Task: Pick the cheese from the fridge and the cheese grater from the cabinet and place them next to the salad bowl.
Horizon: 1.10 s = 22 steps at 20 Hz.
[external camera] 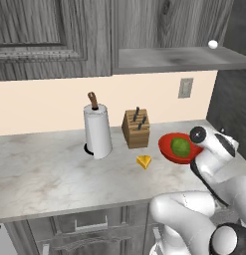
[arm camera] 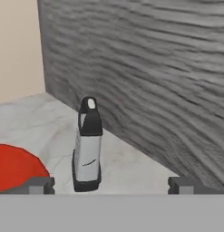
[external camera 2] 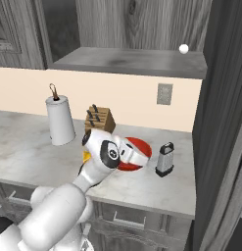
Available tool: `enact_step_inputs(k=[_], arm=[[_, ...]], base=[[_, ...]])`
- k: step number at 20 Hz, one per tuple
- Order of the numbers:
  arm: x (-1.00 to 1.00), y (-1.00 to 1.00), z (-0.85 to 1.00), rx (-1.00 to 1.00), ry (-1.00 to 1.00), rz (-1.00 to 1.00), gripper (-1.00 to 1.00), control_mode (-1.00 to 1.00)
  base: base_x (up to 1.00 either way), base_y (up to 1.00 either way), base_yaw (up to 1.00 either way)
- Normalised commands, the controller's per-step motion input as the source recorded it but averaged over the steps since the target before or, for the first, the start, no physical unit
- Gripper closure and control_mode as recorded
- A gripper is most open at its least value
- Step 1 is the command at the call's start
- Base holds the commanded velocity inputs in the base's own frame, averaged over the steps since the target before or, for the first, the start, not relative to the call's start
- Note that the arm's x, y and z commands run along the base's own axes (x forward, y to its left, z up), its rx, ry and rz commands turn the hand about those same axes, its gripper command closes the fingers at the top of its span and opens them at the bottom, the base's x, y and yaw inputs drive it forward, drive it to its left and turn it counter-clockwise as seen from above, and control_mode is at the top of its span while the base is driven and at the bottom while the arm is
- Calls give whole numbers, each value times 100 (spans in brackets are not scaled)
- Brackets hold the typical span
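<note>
The cheese grater [arm camera: 88, 149] stands upright on the counter, silver with a black top and base, just right of the red salad bowl [external camera 2: 141, 145]. My gripper [arm camera: 111, 186] is open and empty, and it points at the grater [external camera 2: 165, 159] from a short gap away. My hand hovers over the bowl [external camera: 170, 149], which holds green lettuce [external camera: 180, 146]. The yellow cheese [external camera: 144, 162] wedge lies on the counter left of the bowl. Above is the cabinet [external camera: 179, 59] with its flat grey shelf. The fridge is out of view.
A wooden knife block [external camera: 136, 128] and a paper towel roll [external camera: 97, 130] stand behind the cheese. A dark wood-grain wall [arm camera: 154, 81] rises close behind the grater. A small white ball [external camera 2: 183, 48] rests on the shelf. A wall socket [external camera 2: 164, 93] sits above the counter.
</note>
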Motion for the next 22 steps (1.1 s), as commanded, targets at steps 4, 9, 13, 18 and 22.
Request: enact_step_inputs(k=[4, 9, 13, 18, 22], arm=[[-33, 24, 48, 11, 18, 0, -100, -100], [-43, 35, 32, 5, 3, 3, -100, -100], [-40, 43, 31, 2, 0, 13, -100, -100], [-38, 44, 29, 0, 0, 31, -100, -100], [-29, 50, 28, 2, 3, 35, -100, -100]], base=[[0, 0, 0], [0, 0, 0], [0, 0, 0], [0, 0, 0], [0, 0, 0]])
